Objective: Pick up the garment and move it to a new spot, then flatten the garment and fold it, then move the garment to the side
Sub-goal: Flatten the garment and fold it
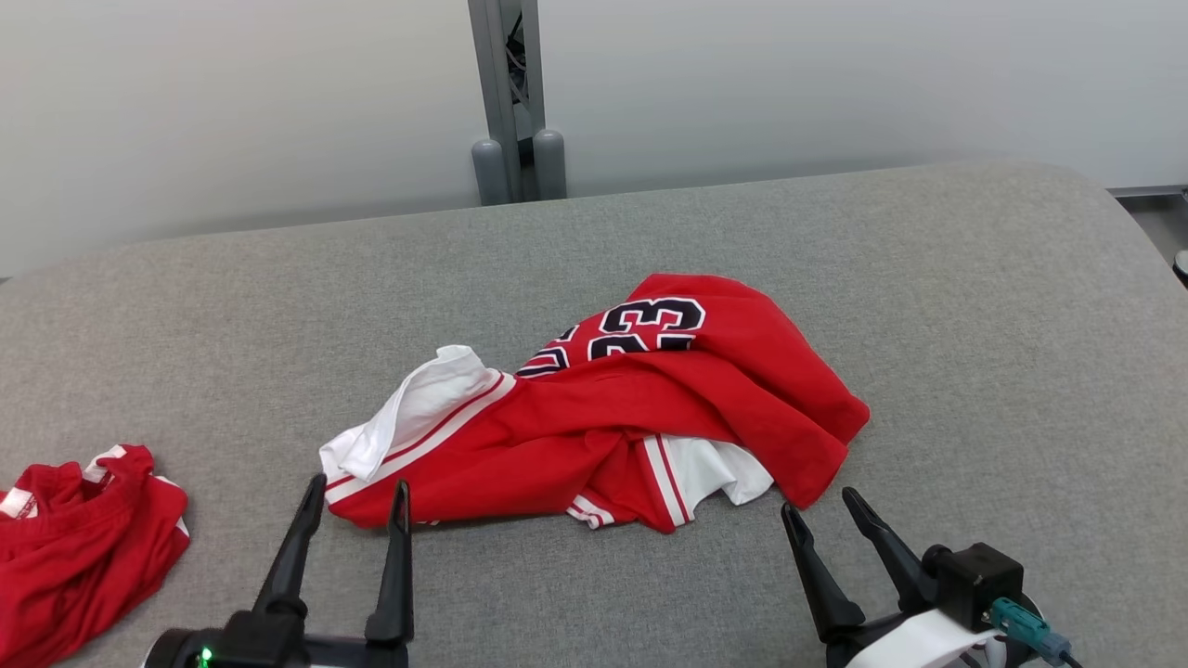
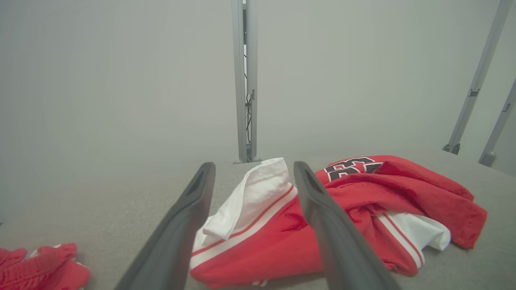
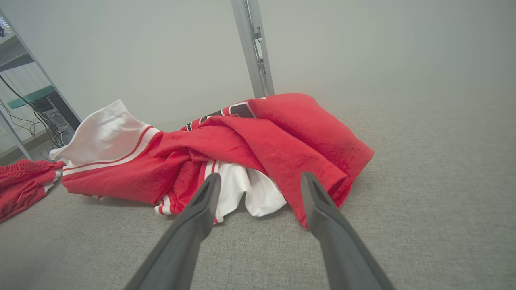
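- Grey cloth-covered desk [image 1: 928, 306], plain pale wall [image 1: 232, 93] behind it, and a grey metal post [image 1: 509, 93] rising at the far edge near the middle.
- Red jersey [image 1: 650, 408] lies crumpled in a heap around the middle of the desk, slightly to the right. It is neither flat nor folded.
- Its black-and-white number 23 [image 1: 650, 327] faces up on the far side of the heap, partly tucked under a fold.
- White inner cloth [image 1: 427, 399] with red and white striped trim is turned out at the heap's left end. More white shows under the near right fold.
- Left gripper [image 1: 358, 487] is low at the jersey's near left corner with its fingers spread wide, holding nothing. In the left wrist view [image 2: 254, 167] the jersey [image 2: 274, 241] shows between and beyond the two fingers. Whether the tips touch the cloth cannot be told.
- Right gripper [image 1: 819, 503] is just beside the jersey's near right hem, fingers likewise apart and empty. The right wrist view [image 3: 261, 177] has them pointing at the white patch and the red hem of the jersey [image 3: 258, 137], just short of it.
- A second red garment [image 1: 83, 547] lies bunched at the desk's near left edge, well apart from the jersey. It is also seen from the left wrist [image 2: 40, 270] and the right wrist [image 3: 24, 181].
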Tool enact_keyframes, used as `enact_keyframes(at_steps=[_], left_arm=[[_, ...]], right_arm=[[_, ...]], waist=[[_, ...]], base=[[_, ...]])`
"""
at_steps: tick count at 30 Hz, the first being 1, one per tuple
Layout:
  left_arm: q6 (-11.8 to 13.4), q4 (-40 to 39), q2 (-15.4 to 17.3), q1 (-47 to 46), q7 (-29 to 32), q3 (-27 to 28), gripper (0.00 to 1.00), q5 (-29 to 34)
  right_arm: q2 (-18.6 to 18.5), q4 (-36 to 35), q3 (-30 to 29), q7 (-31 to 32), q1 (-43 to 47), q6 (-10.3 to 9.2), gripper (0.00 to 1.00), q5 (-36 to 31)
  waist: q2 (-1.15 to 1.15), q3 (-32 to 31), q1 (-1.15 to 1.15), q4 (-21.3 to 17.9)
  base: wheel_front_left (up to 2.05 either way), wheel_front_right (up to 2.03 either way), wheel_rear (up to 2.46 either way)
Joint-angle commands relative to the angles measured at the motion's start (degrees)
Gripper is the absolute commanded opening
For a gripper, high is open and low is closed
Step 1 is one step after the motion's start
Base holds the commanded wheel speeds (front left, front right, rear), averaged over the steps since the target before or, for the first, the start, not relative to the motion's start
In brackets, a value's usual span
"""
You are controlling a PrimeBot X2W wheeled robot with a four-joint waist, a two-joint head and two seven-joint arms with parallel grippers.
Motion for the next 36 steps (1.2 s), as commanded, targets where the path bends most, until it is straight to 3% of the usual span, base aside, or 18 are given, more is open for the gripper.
enact_keyframes(at_steps=[1,10,16,24,25,27,28,30,36], left_arm=[[-0.5,0.2,-0.4,1.6,-0.2,0.4,1.0,1.6],[-2.1,1.4,-2.9,3.3,-0.2,1.2,1.0,5.3],[-3.1,1.7,-3.8,2.8,-0.2,0.8,1.0,6.7],[-4.5,2.4,-4.1,1.6,-0.2,0.3,1.0,7.6],[-4.6,2.5,-4.2,1.6,-0.2,0.3,1.0,7.7],[-4.7,2.5,-4.3,1.4,-0.2,0.2,1.0,8.0],[-4.7,2.5,-4.3,1.4,-0.2,0.2,1.0,8.0],[-4.8,2.6,-4.3,1.4,-0.2,0.1,1.0,8.1],[-4.9,2.8,-4.5,1.5,-0.2,-0.1,1.0,8.3]], right_arm=[[-0.4,0.6,0.0,-0.1,0.4,0.0,1.0,0.7],[0.1,4.7,-2.5,-0.1,-0.4,0.0,1.0,5.7],[0.4,12.0,-4.6,-0.1,-4.8,0.0,1.0,9.5],[0.5,24.2,-2.3,-0.1,-12.7,0.0,1.0,22.3],[0.2,25.1,-1.5,-0.1,-13.4,0.0,0.97,23.1],[-0.6,26.6,-0.8,-0.1,-14.6,0.0,0.78,25.0],[-0.8,27.0,-0.6,-0.1,-15.1,0.0,0.43,25.6],[-1.0,27.4,0.2,-0.1,-15.7,0.0,0.0,26.9],[-3.1,25.8,1.4,-0.1,-16.5,0.0,0.0,29.3]], waist=[[0.0,-0.6,0.0,0.5],[0.0,-1.5,0.0,1.8],[0.0,-1.3,0.0,3.1],[0.0,-0.8,0.0,6.2],[0.0,-0.7,0.0,6.5],[0.0,-0.5,0.0,7.1],[0.0,-0.4,0.0,7.3],[0.0,-0.4,0.0,7.6],[0.0,-1.0,0.0,8.0]], base=[[0.0,0.0,0.0],[0.0,0.0,0.0],[0.0,0.0,0.0],[0.0,0.0,0.0],[0.0,0.0,0.0],[0.0,0.0,0.0],[0.0,0.0,0.0],[0.0,0.0,0.0],[0.0,0.0,0.0]])
